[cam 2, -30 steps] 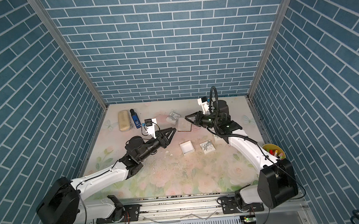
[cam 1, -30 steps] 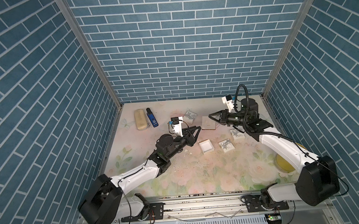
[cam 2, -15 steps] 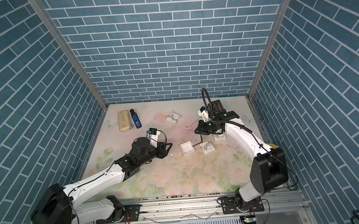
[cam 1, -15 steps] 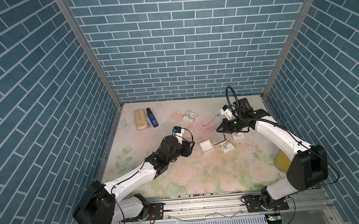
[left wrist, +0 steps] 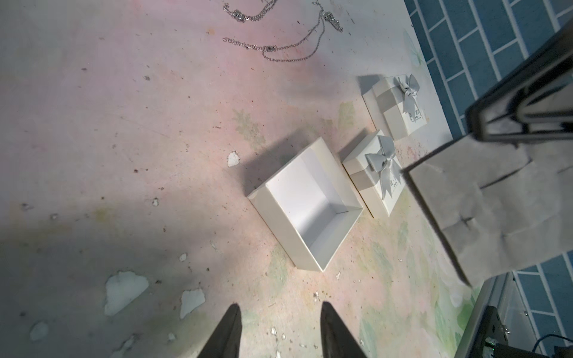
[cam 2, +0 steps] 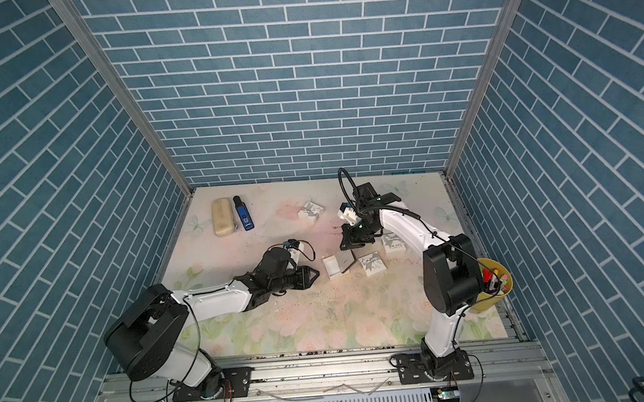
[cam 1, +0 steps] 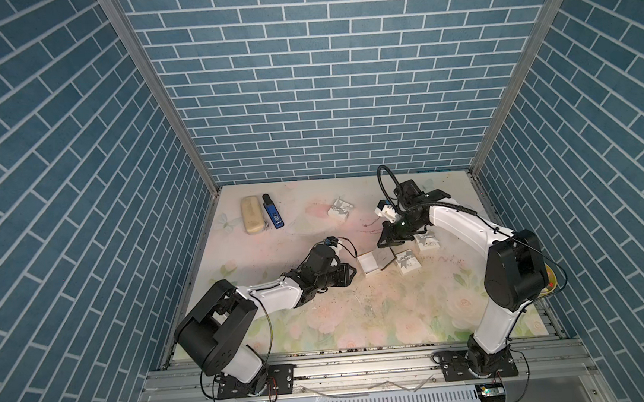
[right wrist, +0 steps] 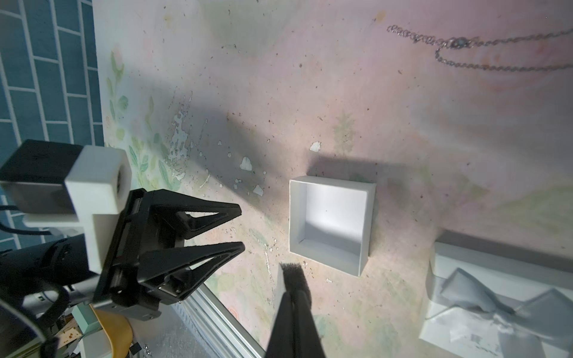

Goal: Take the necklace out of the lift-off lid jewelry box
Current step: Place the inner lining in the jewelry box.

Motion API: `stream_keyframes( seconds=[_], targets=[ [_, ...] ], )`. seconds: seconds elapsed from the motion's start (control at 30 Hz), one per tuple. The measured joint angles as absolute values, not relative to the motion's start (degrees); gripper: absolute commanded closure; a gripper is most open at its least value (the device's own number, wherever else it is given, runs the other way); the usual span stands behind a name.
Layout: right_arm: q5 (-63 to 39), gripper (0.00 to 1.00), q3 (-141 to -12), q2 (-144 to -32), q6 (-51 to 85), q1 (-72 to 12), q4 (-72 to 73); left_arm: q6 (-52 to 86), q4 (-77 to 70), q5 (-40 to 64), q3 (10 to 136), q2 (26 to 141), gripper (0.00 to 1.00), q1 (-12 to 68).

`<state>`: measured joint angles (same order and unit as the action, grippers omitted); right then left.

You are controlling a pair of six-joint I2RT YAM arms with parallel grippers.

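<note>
The white jewelry box (left wrist: 310, 204) stands open and empty on the floral mat in both top views (cam 1: 369, 268) (cam 2: 334, 267) and in the right wrist view (right wrist: 331, 223). Its bow-topped lid (left wrist: 378, 173) (cam 1: 408, 262) lies beside it. A silver necklace (left wrist: 269, 48) (right wrist: 462, 41) lies loose on the mat beyond the box, with other chains close by. My right gripper (cam 1: 385, 242) (right wrist: 293, 288) is shut on a grey felt insert pad (left wrist: 496, 210) (cam 2: 346, 261), which hangs just over the box. My left gripper (left wrist: 280, 307) (right wrist: 242, 227) (cam 2: 316, 276) is open and holds nothing, low on the mat, pointing at the box.
Two closed bow boxes sit at the right (cam 1: 426, 241) and further back (cam 1: 340, 209). A beige case (cam 1: 252, 214) and a blue device (cam 1: 274, 216) lie at the back left. A yellow tub of mixed small objects stands by the right arm's base.
The right arm has carried the grey pad down to just above the open box. The left arm has dropped to the mat beside the box, and its jaws are as far open as before.
</note>
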<state>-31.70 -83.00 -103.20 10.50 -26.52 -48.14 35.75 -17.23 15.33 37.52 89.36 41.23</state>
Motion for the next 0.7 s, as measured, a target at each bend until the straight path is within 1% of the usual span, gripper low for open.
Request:
stream_keyframes(
  seconds=[0.17, 0.37, 0.63, 0.7],
  targets=[
    [-31.2, 1.00, -82.9, -104.5, 8.8, -26.7, -45.1, 37.0, -19.9, 16.6, 38.8, 92.3, 0.61, 41.1],
    [-30.6, 1.00, -80.6, -104.5, 8.0, -26.7, -38.0, 39.2, -23.0, 18.2, 40.1, 95.6, 0.61, 40.6],
    [-30.7, 1.00, -75.8, -105.7, 8.8, -27.3, -28.8, 40.8, -25.8, 19.4, 40.3, 97.5, 0.66, 40.0],
    [-30.7, 1.00, -75.6, -106.5, 8.8, -27.8, -27.6, 41.2, -26.4, 19.7, 40.3, 98.4, 0.68, 39.9]
  ],
)
